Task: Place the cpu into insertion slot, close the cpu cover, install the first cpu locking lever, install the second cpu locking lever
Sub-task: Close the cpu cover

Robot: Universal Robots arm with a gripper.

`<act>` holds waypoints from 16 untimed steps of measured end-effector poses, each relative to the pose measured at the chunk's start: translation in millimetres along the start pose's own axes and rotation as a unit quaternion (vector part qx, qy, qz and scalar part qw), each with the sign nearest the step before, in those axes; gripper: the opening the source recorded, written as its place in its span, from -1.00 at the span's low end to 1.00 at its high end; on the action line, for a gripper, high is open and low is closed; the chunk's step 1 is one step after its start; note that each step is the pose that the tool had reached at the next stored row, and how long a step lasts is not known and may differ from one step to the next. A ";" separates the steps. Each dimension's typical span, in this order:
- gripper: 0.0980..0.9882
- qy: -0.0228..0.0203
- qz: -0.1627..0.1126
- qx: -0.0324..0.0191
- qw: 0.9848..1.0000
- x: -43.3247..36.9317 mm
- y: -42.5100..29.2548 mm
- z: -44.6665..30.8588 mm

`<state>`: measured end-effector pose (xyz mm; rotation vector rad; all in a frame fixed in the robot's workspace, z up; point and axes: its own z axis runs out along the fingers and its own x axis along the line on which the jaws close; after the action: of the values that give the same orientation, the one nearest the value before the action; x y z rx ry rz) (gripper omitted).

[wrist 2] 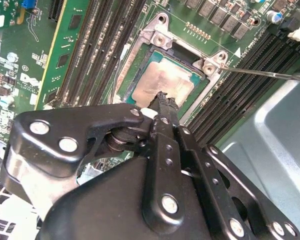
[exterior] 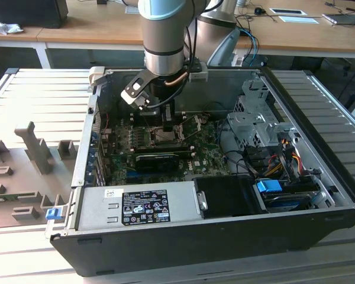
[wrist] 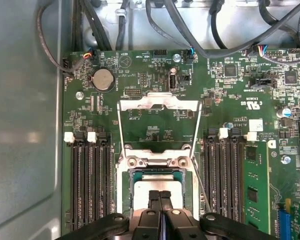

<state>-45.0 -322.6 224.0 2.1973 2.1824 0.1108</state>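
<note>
The cpu [wrist 2: 165, 82] [wrist: 157, 186] lies flat in the insertion slot [wrist 2: 157, 36] [wrist: 122, 197], its silver-grey top showing in both wrist views. My gripper [wrist 2: 162, 99] [wrist: 160, 194] is shut, fingertips pressed together on the chip's top near one edge, with nothing between them. The cpu cover [wrist: 157, 104] stands swung open beside the slot, the green board showing through its window. A thin wire locking lever [wrist 2: 265, 73] [wrist: 202, 186] sticks out free along one side of the slot. In the exterior view my gripper [exterior: 167, 121] reaches down into the open computer case [exterior: 225, 228].
Rows of black memory slots [wrist: 87, 185] [wrist: 225, 180] flank the slot on both sides. A long black card [exterior: 160, 160] lies in front of it, a power supply [exterior: 136, 204] nearer still. Cables [wrist: 190, 30] hang behind, and a drive cage [exterior: 257, 121] stands at the exterior view's right.
</note>
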 end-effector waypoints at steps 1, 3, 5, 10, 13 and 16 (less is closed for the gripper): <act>-0.98 0.000 0.000 0.000 1.000 0.0 0.0 -0.4; -0.98 0.000 0.000 0.000 1.000 0.0 0.0 -0.7; -0.98 0.000 0.000 0.000 1.000 0.0 0.1 -1.4; -0.98 0.000 0.000 0.000 1.000 0.1 0.3 -4.4; -0.98 0.000 0.000 0.000 1.000 0.1 0.6 -5.2; -0.98 0.000 0.000 0.000 1.000 0.1 3.1 -5.2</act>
<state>-42.4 -322.7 229.4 2.1972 2.1825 0.1105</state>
